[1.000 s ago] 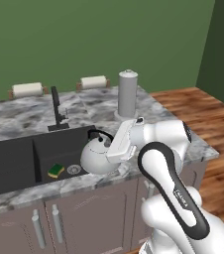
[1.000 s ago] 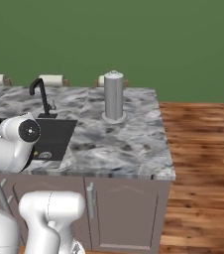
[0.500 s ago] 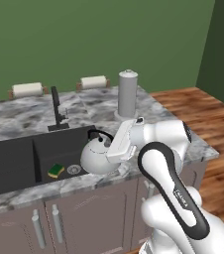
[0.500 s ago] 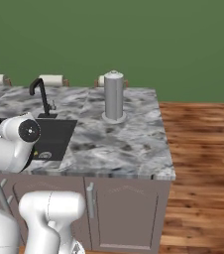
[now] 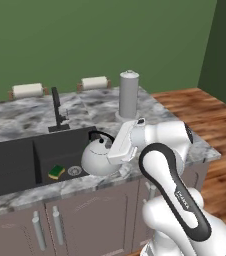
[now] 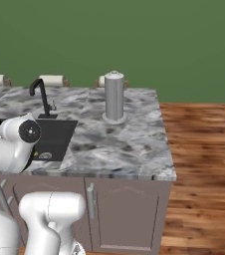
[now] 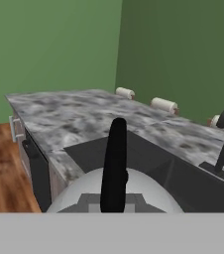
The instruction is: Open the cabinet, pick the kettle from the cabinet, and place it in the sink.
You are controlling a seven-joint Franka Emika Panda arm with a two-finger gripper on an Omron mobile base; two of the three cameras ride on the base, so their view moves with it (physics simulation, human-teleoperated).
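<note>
The white-silver kettle (image 5: 98,160) hangs over the right front part of the black sink (image 5: 15,162), its base level with the counter rim. My gripper (image 5: 112,148) is shut on the kettle's thin black arched handle (image 5: 100,135). In the hand view the handle (image 7: 116,163) rises straight up from the kettle dome (image 7: 148,198), with the sink basin (image 7: 183,178) beyond. The slim black faucet (image 5: 57,109) stands behind the basin. The cabinet is in view.
A green-yellow sponge (image 5: 56,171) lies in the sink near the drain. A tall grey canister (image 5: 129,95) stands on the marbled counter (image 6: 119,139) to the right. Paper-towel rolls (image 5: 27,90) line the back wall. Base cupboard doors (image 5: 85,220) sit below the counter.
</note>
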